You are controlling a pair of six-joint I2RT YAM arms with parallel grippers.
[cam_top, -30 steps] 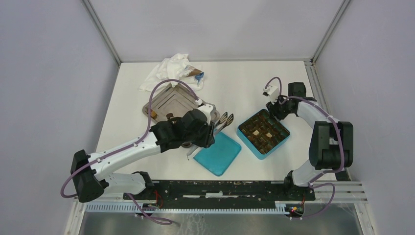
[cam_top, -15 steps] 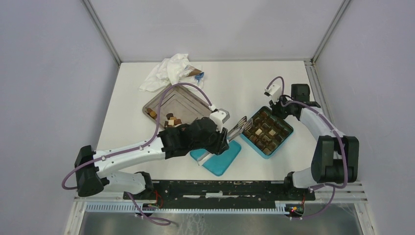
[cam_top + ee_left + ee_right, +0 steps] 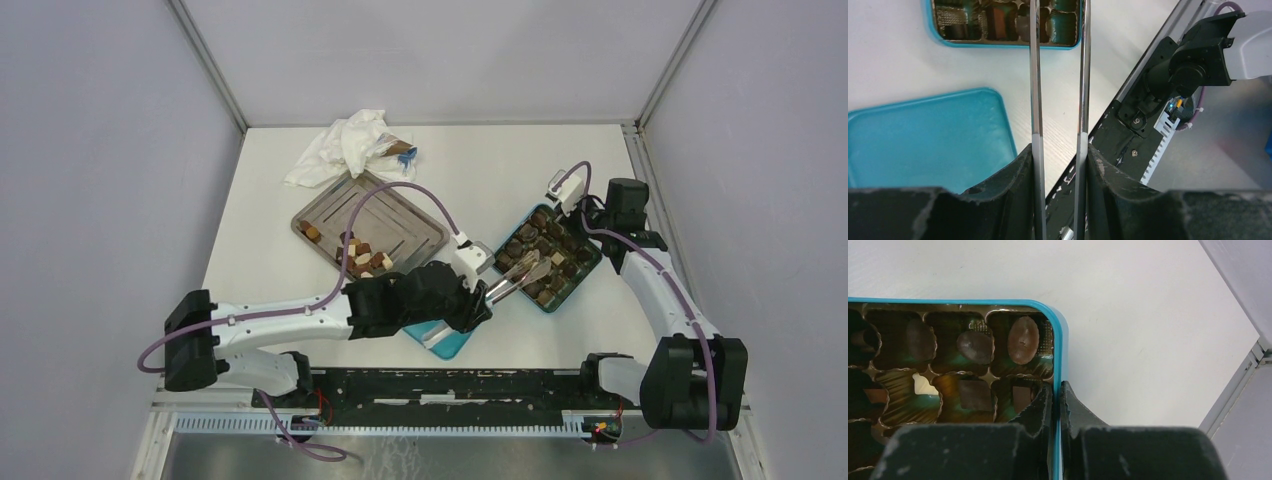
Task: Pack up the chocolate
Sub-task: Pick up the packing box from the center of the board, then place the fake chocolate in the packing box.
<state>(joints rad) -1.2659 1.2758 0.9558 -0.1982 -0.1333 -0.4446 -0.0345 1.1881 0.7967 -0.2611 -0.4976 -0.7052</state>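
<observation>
Reaching right of centre in the top view, the left claw (image 3: 483, 296) is closed on metal tongs (image 3: 515, 272), both blades squeezed between its fingers (image 3: 1018, 170). The blades stretch over the teal box (image 3: 578, 286); whether the tips hold anything cannot be told. The right claw (image 3: 1055, 390) is pinched narrow on the box's wall, one finger inside and one outside. The box's cells hold chocolate (image 3: 1023, 340), mostly dark with one white piece. More chocolate lies on the steel tray (image 3: 400, 200) left of centre. The teal lid (image 3: 923, 140) lies partly under the left claw. A white cloth (image 3: 340, 145) sits at upper centre-left.
</observation>
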